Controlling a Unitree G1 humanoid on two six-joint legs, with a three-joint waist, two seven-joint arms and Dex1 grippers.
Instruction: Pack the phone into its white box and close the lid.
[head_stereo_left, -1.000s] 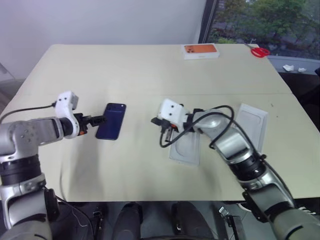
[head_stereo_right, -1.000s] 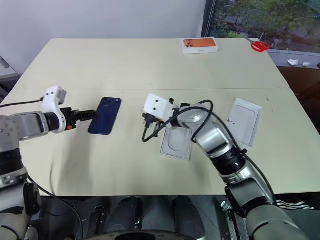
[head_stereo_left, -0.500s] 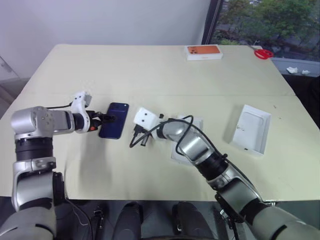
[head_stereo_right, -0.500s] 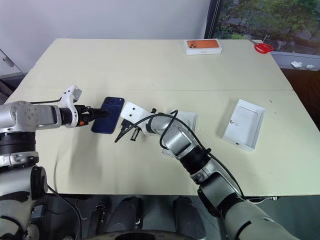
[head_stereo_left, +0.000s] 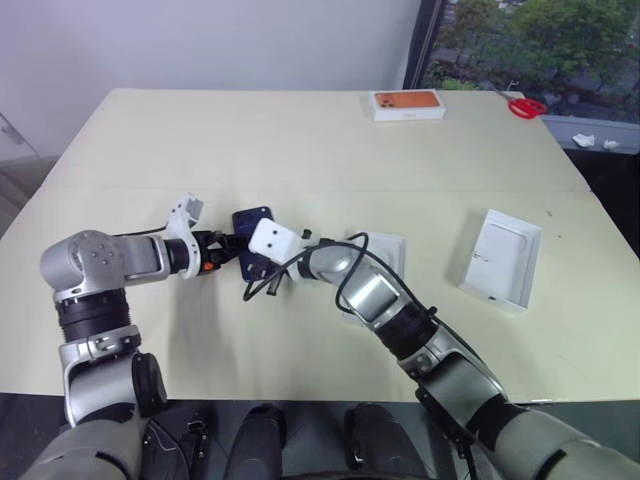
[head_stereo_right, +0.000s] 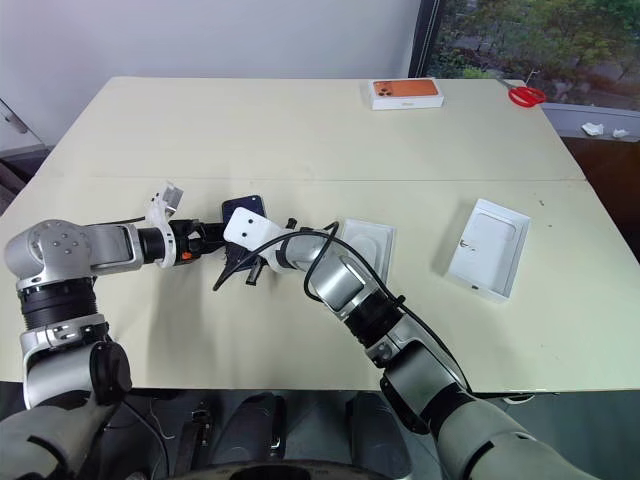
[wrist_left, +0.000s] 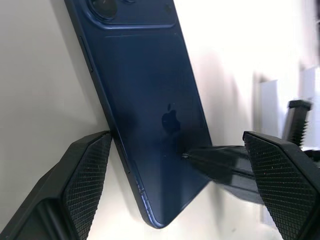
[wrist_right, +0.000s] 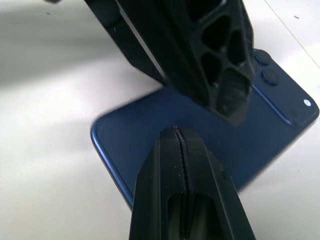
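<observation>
The dark navy phone (wrist_left: 145, 100) lies back up on the cream table (head_stereo_left: 300, 140), left of centre. My left gripper (wrist_left: 177, 137) is open, and its fingers stand on either side of the phone's near end. One pad (wrist_left: 85, 185) rests against the phone's edge. The other stands clear of it. My right gripper (wrist_right: 177, 131) is shut, with its tip pressed on the phone's back beside the left fingers. Its white wrist block (head_stereo_left: 272, 240) hides much of the phone from the head views. The lid (head_stereo_left: 500, 258) lies open side up at the right. The white box is at the table's far edge.
A flat white insert tray (head_stereo_right: 368, 240) lies under my right forearm. A white box with an orange top (head_stereo_left: 406, 103) and red scissors (head_stereo_left: 520, 104) sit at the table's far right. A seam crosses the table's middle.
My right arm swung left from the insert tray and set its shut tip on the phone. The left gripper moved right around the phone's end. The phone shifted slightly.
</observation>
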